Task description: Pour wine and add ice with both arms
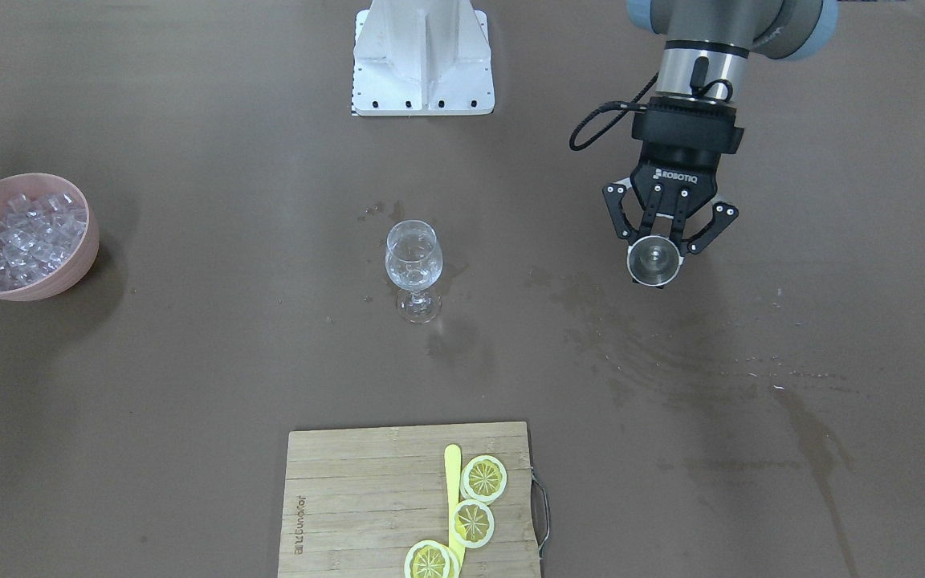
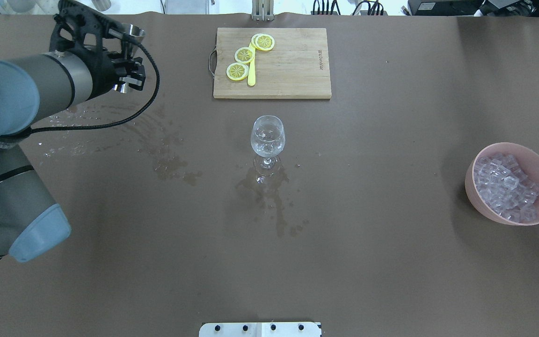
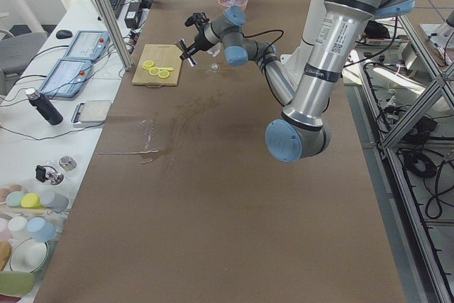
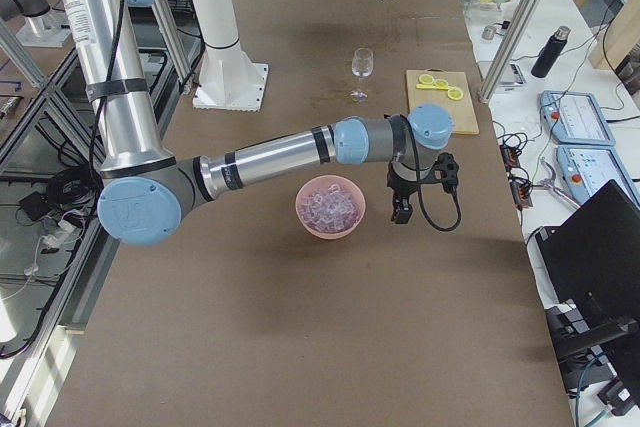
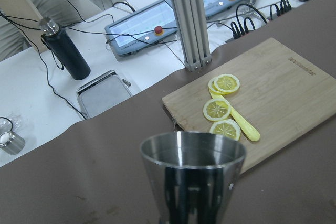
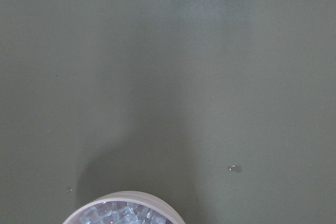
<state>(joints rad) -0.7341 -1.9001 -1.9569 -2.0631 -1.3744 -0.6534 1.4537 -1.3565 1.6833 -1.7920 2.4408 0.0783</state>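
Observation:
An upright clear wine glass stands mid-table. The ice is heaped in a pink bowl at the table's end on my right arm's side. My left gripper is shut on a steel measuring cup, held tilted above the table, well to the side of the glass. Wine is not visible, and I cannot tell what is in the cup. My right gripper hangs just beside the bowl; it is open. The right wrist view catches only the ice at its bottom edge.
A wooden cutting board holds four lemon slices and a yellow knife, across the table from the robot's base. The white pedestal stands behind the glass. Wet patches mark the brown table.

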